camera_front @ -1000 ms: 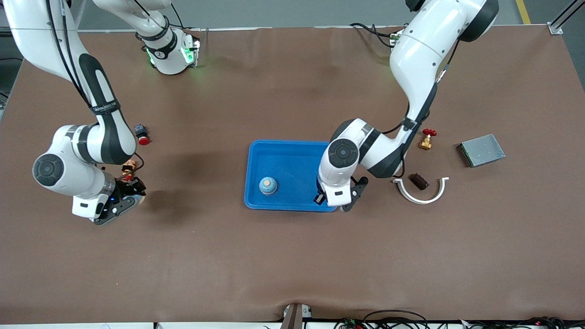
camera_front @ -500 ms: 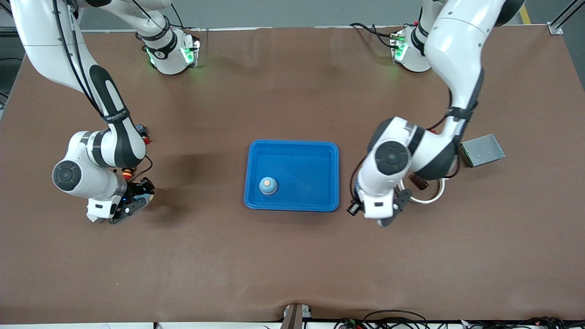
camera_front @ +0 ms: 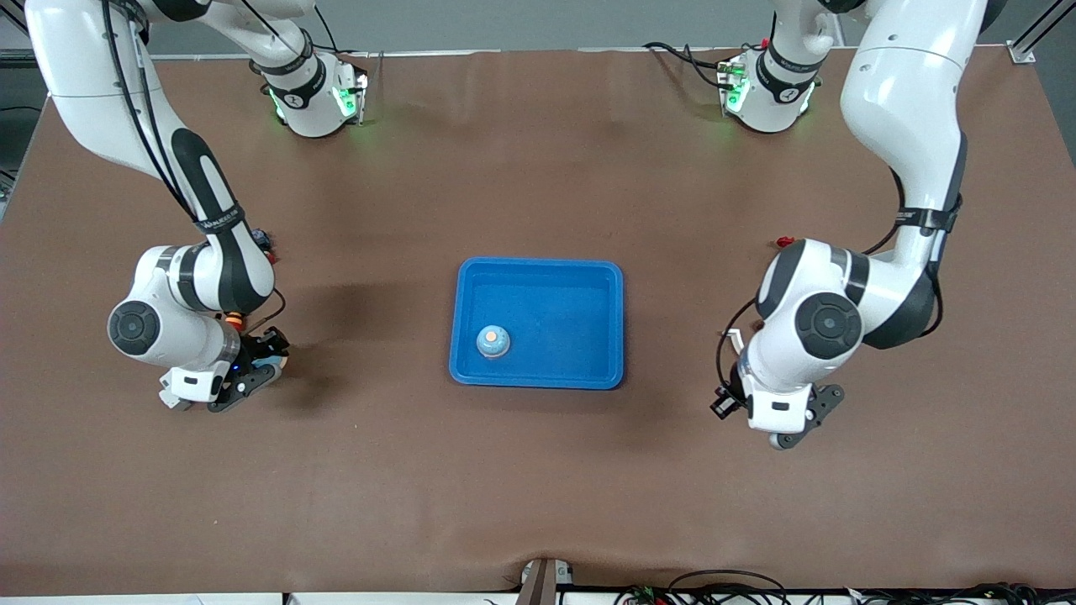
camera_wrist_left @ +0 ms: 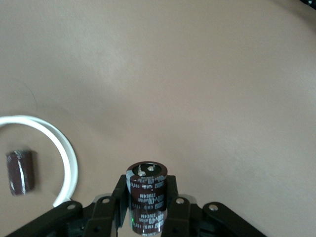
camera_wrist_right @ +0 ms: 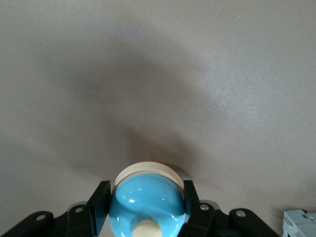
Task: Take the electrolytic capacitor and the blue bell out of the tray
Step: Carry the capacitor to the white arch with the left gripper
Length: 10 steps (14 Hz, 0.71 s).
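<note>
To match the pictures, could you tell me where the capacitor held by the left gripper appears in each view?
Front: hidden under the left gripper.
Left wrist: capacitor upright between the jaws.
Right wrist: not in it.
Shared landmark: white ring, front and left wrist.

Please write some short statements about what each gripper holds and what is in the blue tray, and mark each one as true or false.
1. The left gripper holds a dark brown capacitor. True.
2. The right gripper is open and holds nothing. False: it is shut on a blue bell with a cream base.
3. A blue bell already sits in the blue tray. True: the bell in the tray sits near the tray's edge closest to the front camera.
4. A capacitor lies in the blue tray. False: only the bell shows there.
5. In the left wrist view, a second capacitor lies inside a white curved piece on the table. True.
</note>
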### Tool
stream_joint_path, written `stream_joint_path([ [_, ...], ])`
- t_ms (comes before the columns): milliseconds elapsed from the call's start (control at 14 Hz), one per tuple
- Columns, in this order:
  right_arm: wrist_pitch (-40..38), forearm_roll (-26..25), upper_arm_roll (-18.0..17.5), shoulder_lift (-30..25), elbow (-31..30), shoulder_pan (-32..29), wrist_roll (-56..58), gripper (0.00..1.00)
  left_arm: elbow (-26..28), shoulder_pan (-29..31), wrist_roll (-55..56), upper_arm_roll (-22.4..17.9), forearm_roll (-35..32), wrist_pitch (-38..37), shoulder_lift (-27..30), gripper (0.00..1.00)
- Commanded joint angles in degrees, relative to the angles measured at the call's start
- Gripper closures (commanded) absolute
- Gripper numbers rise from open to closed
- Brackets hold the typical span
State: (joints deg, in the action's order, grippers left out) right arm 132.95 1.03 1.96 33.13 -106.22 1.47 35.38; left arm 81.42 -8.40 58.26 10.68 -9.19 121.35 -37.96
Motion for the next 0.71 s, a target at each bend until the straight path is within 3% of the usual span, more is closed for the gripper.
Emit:
stream_joint_path([
  [0,0.3,-0.7,-0.1,0.6,0.5,-0.1,0.4,0.81,0.4,2.3,-5.5,0.3,-0.7,-0.4,0.1,1.00],
  [214,0.6,-0.7,-0.1,0.8,0.5,-0.1,0.3,0.81,0.4,3.7,-8.9,0.2,-0.7,-0.4,-0.1,1.00],
  [429,0.8,-0.7,-0.1,1.2,0.5,-0.2,0.3,0.72,0.9,6.2,-10.9,0.2,-0.9,-0.4,-1.1,1.00],
  [643,1.6,-0.7,-0.1,1.9,0.5,-0.1,0.3,0.70,0.9,8.3,-13.2,0.2,-0.4,-0.1,-1.8,1.00],
])
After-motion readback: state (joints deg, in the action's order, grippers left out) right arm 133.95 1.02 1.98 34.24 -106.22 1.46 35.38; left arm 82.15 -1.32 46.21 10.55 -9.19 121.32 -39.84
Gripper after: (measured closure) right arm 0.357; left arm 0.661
